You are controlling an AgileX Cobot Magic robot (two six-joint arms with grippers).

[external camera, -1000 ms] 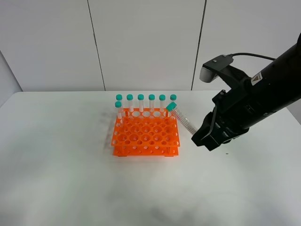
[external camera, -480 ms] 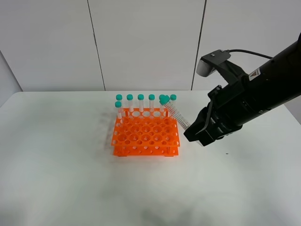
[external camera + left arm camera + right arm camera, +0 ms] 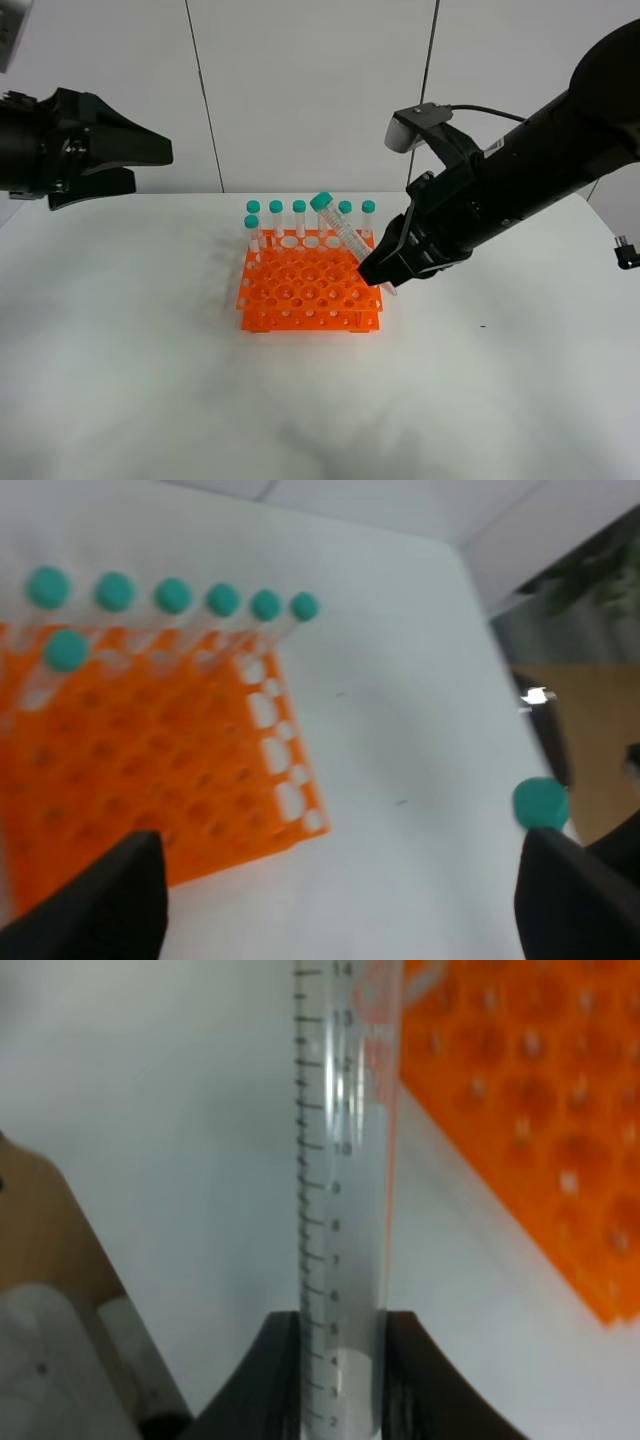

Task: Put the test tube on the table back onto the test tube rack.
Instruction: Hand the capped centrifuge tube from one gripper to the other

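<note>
My right gripper [image 3: 385,275] is shut on the lower end of the test tube [image 3: 348,238] and holds it tilted, teal cap up and to the left, over the right side of the orange test tube rack [image 3: 300,292]. In the right wrist view the fingers [image 3: 282,1380] clamp the clear graduated tube [image 3: 340,1160] beside the rack [image 3: 540,1110]. My left gripper [image 3: 150,155] hangs high at the far left, open and empty. The left wrist view shows its fingers [image 3: 120,900] wide apart above the rack [image 3: 150,770], and the held tube's cap [image 3: 540,803].
Seven teal-capped tubes [image 3: 299,215] stand along the rack's back rows, also in the left wrist view [image 3: 170,595]. The rack stands on the white table [image 3: 150,380]. A small black object [image 3: 627,250] shows at the right edge.
My right gripper has moved left and upward with the tube, bringing it from beside the rack to over its right side. My left arm has come into view at the upper left.
</note>
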